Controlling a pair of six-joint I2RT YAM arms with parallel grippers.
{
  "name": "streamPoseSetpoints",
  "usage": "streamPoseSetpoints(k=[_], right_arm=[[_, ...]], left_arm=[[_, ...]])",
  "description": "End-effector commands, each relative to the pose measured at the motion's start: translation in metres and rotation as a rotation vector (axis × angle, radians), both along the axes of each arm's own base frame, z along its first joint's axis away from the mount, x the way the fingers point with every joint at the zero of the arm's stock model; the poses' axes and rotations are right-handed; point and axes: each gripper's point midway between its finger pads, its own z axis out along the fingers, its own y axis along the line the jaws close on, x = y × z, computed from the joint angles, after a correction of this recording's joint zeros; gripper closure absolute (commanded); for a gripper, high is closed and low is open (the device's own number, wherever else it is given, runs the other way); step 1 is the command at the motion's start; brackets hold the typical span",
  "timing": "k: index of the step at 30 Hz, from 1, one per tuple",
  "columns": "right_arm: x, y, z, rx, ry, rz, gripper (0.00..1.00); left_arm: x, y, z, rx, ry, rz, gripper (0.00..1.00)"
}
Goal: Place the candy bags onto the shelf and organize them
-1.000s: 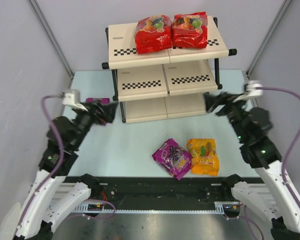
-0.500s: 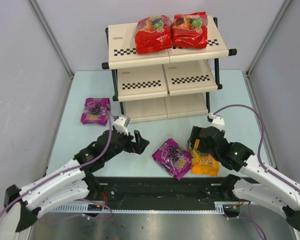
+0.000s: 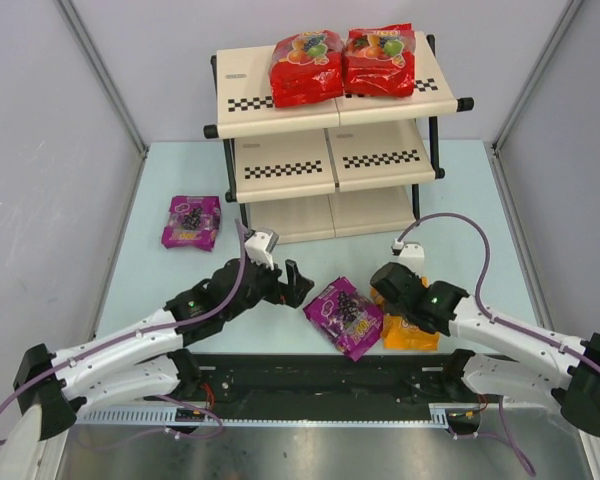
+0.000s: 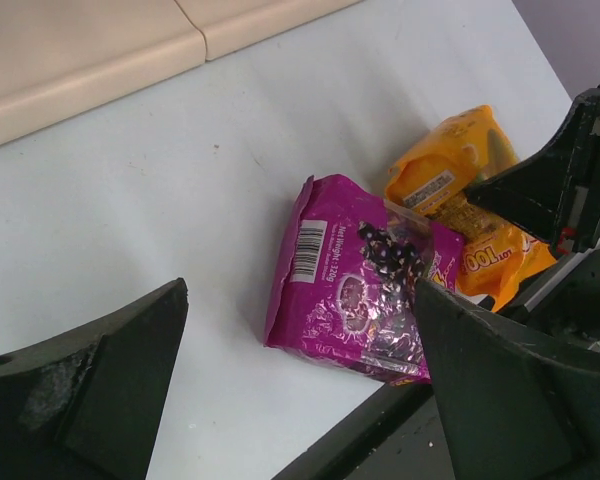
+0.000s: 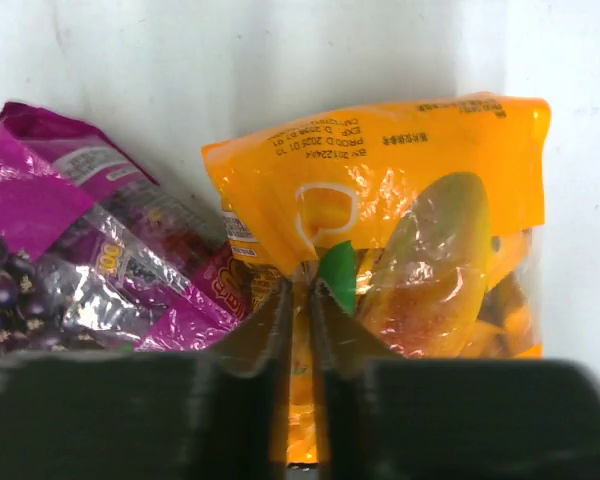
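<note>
Top external: two red candy bags are placed on the shelf top tier, so two of five are judged done. Three are left on the table: far purple bag, near purple bag and, touching it, orange-yellow bag. Left gripper is held wide open beside the near purple bag. Right gripper is pinched closed on the orange-yellow bag's film.

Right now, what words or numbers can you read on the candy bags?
"100" on the glossy orange-yellow plastic bag.
Its upside-down date print: "PROD" and "EXP", with dates only partly legible.
"Net Weight" by the barcode on the near glossy purple plastic bag; amount too small.
Two glossy red plastic bags and far purple bag: too small.
</note>
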Motion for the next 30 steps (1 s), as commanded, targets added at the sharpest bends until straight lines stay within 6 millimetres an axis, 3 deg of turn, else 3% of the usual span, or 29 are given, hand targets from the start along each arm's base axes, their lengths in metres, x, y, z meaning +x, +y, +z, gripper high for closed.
streamPoseSetpoints(k=[1, 3, 5, 7, 11, 14, 16, 17, 20, 21, 22, 23, 24, 26, 27, 30], right_arm=[[0.007, 0.013, 0.019, 0.044, -0.093, 0.082, 1.0], [0.008, 0.022, 0.035, 0.085, -0.148, 0.152, 1.0], [0.006, 0.034, 0.069, 0.165, -0.253, 0.268, 1.0], [-0.01, 0.051, 0.101, 0.258, -0.34, 0.467, 1.0], [-0.033, 0.075, 0.165, 0.442, -0.523, 0.698, 1.0], [-0.051, 0.095, 0.185, 0.506, -0.556, 0.864, 1.0], [-0.066, 0.112, 0.184, 0.533, -0.508, 0.992, 1.0], [-0.067, 0.126, 0.175, 0.51, -0.451, 1.051, 1.0], [-0.095, 0.148, 0.15, 0.478, -0.289, 1.236, 1.0], [-0.093, 0.155, 0.139, 0.422, -0.255, 1.246, 0.99], [-0.101, 0.158, 0.131, 0.385, -0.23, 1.255, 0.85], [-0.095, 0.157, 0.125, 0.347, -0.222, 1.191, 0.63], [-0.074, 0.148, 0.119, 0.29, -0.242, 1.026, 0.48], [-0.059, 0.134, 0.122, 0.278, -0.266, 0.878, 0.43], [-0.042, 0.12, 0.126, 0.252, -0.315, 0.744, 0.41], [-0.027, 0.089, 0.136, 0.363, -0.345, 0.436, 0.41]], left_arm=[[0.001, 0.007, 0.028, -0.071, -0.045, 0.044, 0.0], [-0.002, 0.014, 0.031, -0.067, -0.049, 0.053, 0.0], [-0.001, 0.021, 0.034, -0.066, -0.061, 0.074, 0.0], [-0.002, 0.029, 0.04, -0.074, -0.075, 0.094, 0.0], [-0.004, 0.039, 0.05, -0.085, -0.093, 0.118, 0.0], [-0.004, 0.046, 0.054, -0.084, -0.099, 0.134, 0.0], [-0.005, 0.048, 0.054, -0.08, -0.098, 0.139, 0.0], [-0.005, 0.051, 0.057, -0.083, -0.104, 0.149, 0.0], [-0.006, 0.056, 0.055, -0.077, -0.103, 0.159, 0.0], [-0.006, 0.058, 0.054, -0.07, -0.103, 0.168, 0.0], [-0.006, 0.06, 0.053, -0.069, -0.102, 0.174, 0.0], [-0.006, 0.062, 0.053, -0.066, -0.103, 0.179, 0.0], [-0.006, 0.065, 0.054, -0.066, -0.106, 0.186, 0.0], [-0.006, 0.067, 0.053, -0.06, -0.11, 0.193, 0.0], [-0.006, 0.067, 0.054, -0.059, -0.113, 0.192, 0.0], [-0.002, 0.065, 0.052, -0.042, -0.124, 0.192, 0.0]])
